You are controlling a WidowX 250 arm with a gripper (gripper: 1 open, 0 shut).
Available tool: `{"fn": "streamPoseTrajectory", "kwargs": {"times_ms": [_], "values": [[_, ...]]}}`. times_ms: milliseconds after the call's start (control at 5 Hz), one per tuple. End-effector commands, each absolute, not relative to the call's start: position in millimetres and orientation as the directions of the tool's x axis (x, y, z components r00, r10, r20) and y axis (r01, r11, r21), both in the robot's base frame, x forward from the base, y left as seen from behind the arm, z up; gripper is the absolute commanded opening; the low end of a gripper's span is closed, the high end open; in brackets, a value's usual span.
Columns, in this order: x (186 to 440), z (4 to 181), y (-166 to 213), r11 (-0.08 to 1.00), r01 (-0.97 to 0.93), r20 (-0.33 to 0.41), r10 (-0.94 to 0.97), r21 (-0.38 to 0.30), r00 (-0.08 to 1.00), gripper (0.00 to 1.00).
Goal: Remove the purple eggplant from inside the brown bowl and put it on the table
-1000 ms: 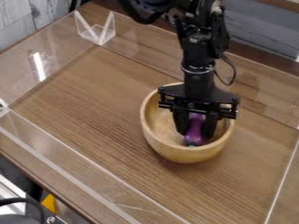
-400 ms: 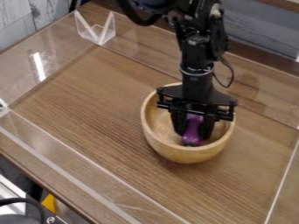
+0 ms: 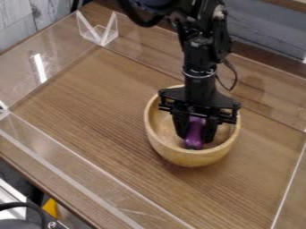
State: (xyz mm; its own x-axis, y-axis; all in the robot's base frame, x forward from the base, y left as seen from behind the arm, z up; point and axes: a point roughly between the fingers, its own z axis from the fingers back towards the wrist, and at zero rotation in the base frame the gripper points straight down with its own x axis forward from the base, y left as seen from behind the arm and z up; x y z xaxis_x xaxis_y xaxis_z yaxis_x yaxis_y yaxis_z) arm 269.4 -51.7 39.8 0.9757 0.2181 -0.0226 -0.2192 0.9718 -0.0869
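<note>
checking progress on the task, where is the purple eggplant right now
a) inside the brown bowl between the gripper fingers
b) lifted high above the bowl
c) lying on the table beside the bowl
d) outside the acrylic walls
a: the purple eggplant sits down inside the brown bowl, with the gripper shut on it.

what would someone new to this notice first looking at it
The black robot arm comes straight down into the brown bowl, right of the table's middle. Its fingers are shut on the purple eggplant inside the bowl. The rest is bare wood-grain table with clear acrylic walls at its edges.
</note>
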Motion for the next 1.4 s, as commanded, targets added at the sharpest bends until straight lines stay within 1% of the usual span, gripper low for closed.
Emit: {"fn": "streamPoseTrajectory", "kwargs": {"times_ms": [0,600,1200], "values": [[271,48.8,-48,0.971,-0.221,0.006,0.223,-0.091,0.975,0.00],[270,63.1,-44,0.966,-0.236,0.003,0.238,-0.108,0.971,0.00],[269,82.5,-40,0.958,-0.251,0.005,0.254,-0.142,0.967,0.00]]}}
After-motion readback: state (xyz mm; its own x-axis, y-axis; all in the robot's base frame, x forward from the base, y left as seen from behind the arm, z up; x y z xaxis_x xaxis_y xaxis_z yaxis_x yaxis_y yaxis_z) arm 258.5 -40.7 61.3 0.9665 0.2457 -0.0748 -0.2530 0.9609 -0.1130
